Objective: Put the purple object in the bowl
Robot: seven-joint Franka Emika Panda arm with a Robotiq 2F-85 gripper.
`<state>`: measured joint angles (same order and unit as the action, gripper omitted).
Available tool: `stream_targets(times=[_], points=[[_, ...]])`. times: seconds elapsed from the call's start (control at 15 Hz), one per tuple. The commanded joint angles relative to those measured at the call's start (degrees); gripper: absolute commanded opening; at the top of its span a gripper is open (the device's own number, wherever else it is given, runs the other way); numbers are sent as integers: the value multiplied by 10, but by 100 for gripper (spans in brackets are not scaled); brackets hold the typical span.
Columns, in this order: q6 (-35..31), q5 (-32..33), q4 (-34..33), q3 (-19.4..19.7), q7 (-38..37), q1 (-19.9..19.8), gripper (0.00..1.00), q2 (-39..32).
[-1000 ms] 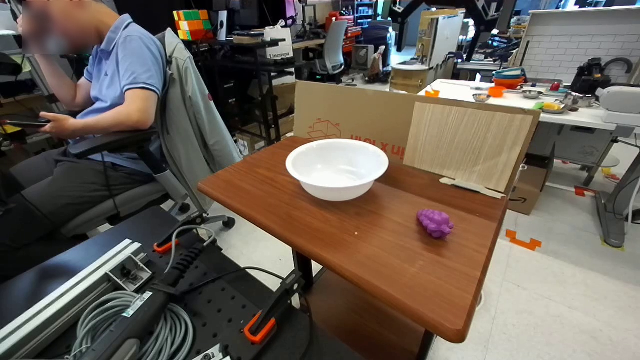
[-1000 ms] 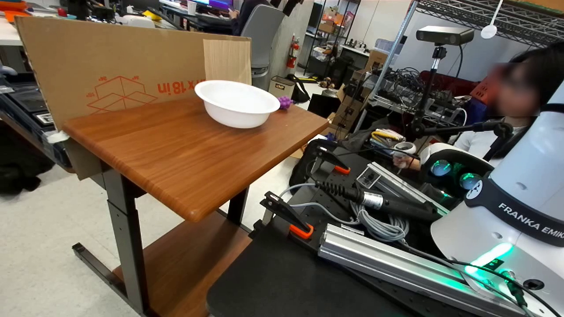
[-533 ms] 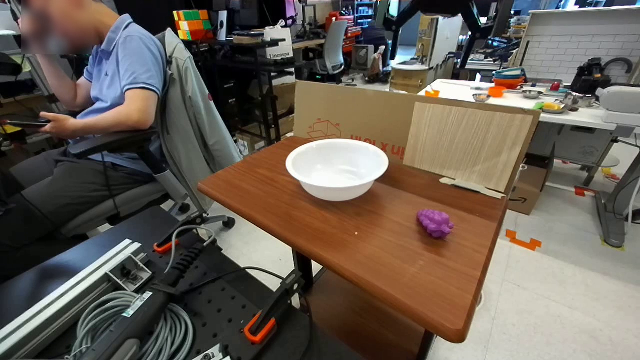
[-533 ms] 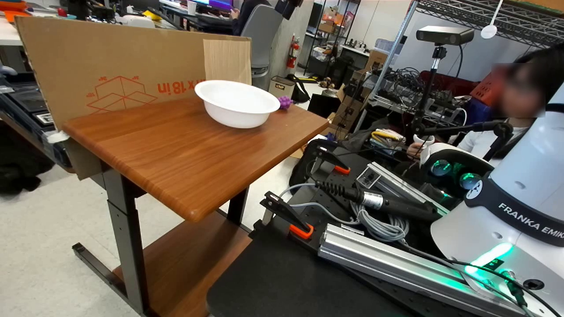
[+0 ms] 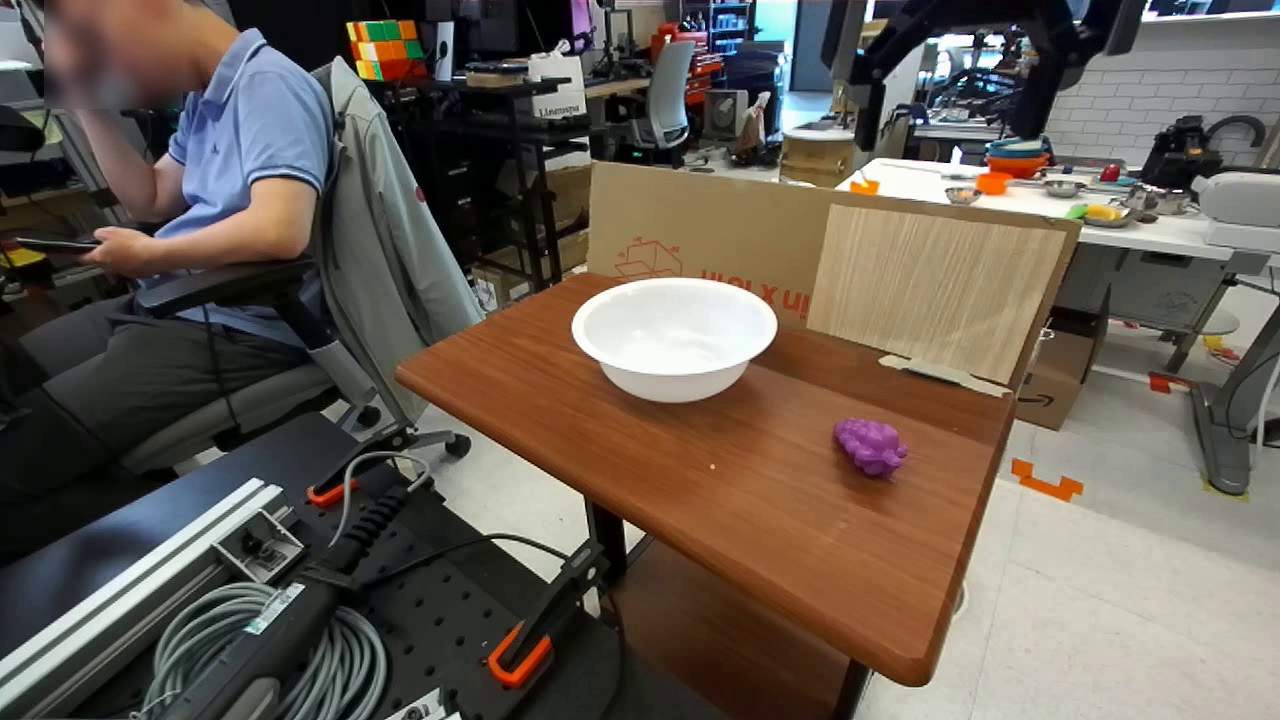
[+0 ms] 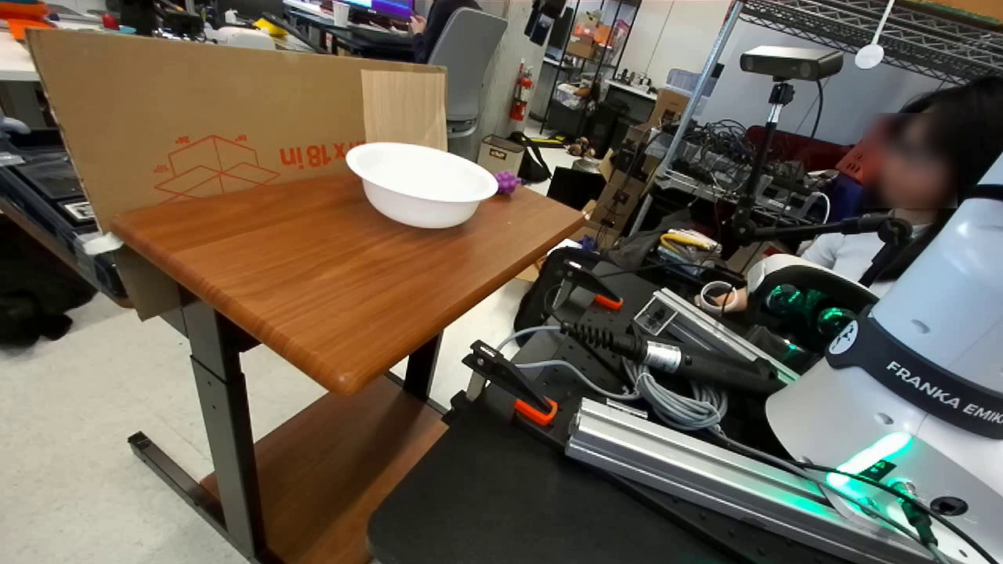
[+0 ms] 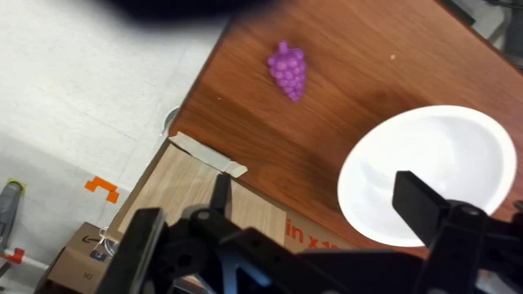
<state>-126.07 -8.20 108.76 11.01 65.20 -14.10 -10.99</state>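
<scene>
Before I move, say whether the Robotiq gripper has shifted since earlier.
Yes: in an exterior view, the Robotiq gripper moved toward picture right, relative to the wood-grain panel.

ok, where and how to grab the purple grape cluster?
I'd pinch the purple grape cluster across its middle, bringing the open gripper down from above. It lies flat, longer than wide, with table showing along both long flanks, so those look free; the thin stem and tapered tip seem poorer holds.

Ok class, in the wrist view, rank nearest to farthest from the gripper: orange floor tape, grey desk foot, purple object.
1. Purple object: on the table, top middle.
2. Orange floor tape: left, beyond the table.
3. Grey desk foot: leftmost edge.
</scene>
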Motion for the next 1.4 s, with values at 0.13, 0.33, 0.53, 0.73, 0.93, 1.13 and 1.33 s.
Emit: stream_targets(times=[0.13, 0.33, 0.53, 0.73, 0.93, 1.13, 1.33], points=[[-242, 79, -6, -21, -85, 21, 100, -105], [-325, 100, -1, -25, -169, 30, 100, -151], [-324, 122, 7, -28, -234, 34, 100, -169], [-279, 133, 18, -44, -253, 23, 100, -158], [-206, 126, 20, -62, -226, 6, 100, -148], [-113, 115, 12, -84, -153, -18, 100, -146], [-49, 138, -3, -75, -90, -17, 100, -155]])
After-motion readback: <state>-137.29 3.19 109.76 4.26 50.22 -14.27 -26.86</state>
